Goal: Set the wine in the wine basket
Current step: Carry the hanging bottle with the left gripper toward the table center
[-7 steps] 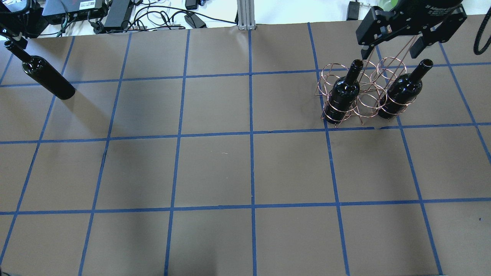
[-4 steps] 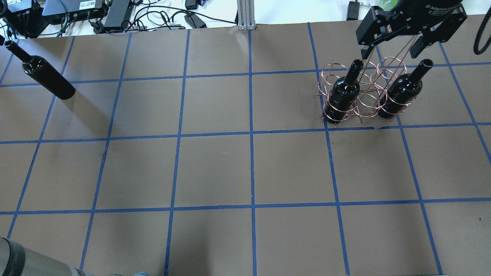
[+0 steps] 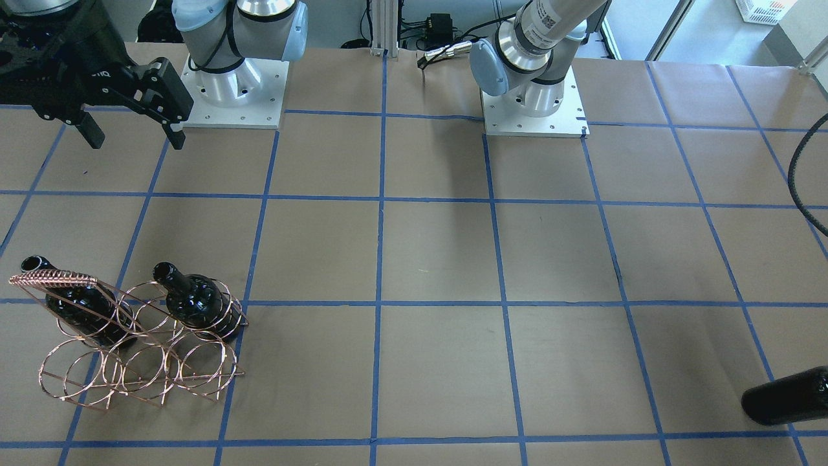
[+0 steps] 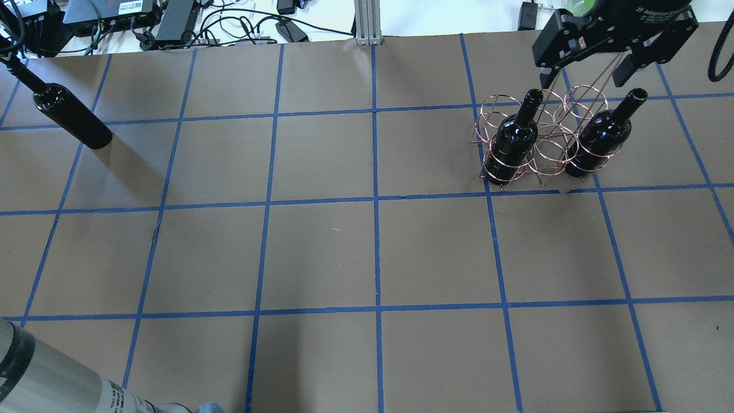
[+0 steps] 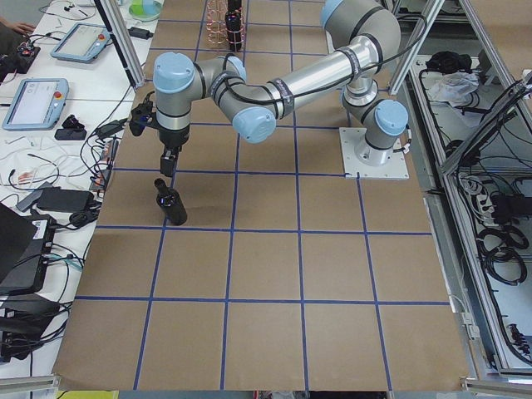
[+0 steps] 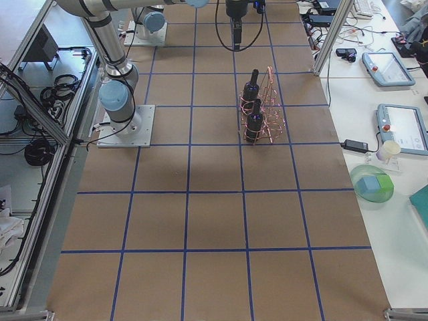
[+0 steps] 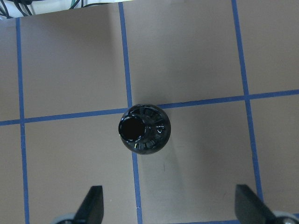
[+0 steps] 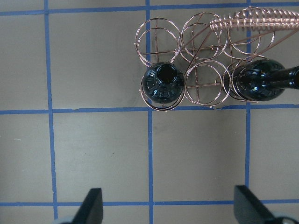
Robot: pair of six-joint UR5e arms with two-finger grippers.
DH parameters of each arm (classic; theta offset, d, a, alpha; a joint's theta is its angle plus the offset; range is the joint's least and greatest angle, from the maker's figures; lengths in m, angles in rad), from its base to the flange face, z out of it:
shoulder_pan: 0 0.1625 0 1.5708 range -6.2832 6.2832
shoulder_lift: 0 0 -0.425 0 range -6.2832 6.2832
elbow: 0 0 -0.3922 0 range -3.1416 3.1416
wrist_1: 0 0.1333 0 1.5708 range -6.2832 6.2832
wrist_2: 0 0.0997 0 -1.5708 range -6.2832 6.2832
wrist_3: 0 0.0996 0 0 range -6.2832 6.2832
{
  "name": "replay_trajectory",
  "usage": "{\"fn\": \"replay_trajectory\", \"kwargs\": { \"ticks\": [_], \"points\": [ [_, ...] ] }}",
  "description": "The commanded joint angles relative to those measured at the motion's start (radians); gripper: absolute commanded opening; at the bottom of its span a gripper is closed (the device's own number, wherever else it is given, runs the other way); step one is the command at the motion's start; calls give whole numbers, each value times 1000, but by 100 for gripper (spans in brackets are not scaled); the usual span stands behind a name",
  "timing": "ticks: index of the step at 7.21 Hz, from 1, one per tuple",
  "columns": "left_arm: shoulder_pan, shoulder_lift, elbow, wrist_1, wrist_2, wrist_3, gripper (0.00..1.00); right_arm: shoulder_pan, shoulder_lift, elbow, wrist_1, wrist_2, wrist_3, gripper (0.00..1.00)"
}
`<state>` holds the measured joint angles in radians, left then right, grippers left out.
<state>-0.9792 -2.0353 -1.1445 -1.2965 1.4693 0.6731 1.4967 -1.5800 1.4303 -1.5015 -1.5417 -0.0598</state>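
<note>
One wine bottle (image 4: 69, 112), glossy black, stands by itself at the table's far left; it also shows in the left wrist view (image 7: 142, 128) and the exterior left view (image 5: 170, 204). My left gripper (image 7: 170, 210) hangs above its mouth, open, holding nothing. The copper wire wine basket (image 4: 545, 143) stands at the far right with two black bottles (image 4: 513, 143) (image 4: 602, 140) upright in its near rings. My right gripper (image 4: 585, 71) hovers behind and above the basket (image 8: 205, 60), open and empty.
Cables and power bricks (image 4: 172, 17) and an aluminium post (image 4: 367, 20) line the far edge. The left arm's grey link (image 4: 57, 384) crosses the near left corner. Both arm bases (image 3: 233, 90) (image 3: 533, 103) sit at the robot's side.
The left arm has shifted above the lone bottle, and its grey link has come into the overhead view's near left corner. Bottle, basket and right gripper have not moved.
</note>
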Motion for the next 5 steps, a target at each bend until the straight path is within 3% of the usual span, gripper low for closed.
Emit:
{"fn": "replay_trajectory", "kwargs": {
  "ticks": [1,5],
  "points": [
    [4,-54,0,49,-15,0,100,0,0,1,0,0,0,100],
    [4,-120,32,66,-17,3,100,0,0,1,0,0,0,100]
  ]
}}
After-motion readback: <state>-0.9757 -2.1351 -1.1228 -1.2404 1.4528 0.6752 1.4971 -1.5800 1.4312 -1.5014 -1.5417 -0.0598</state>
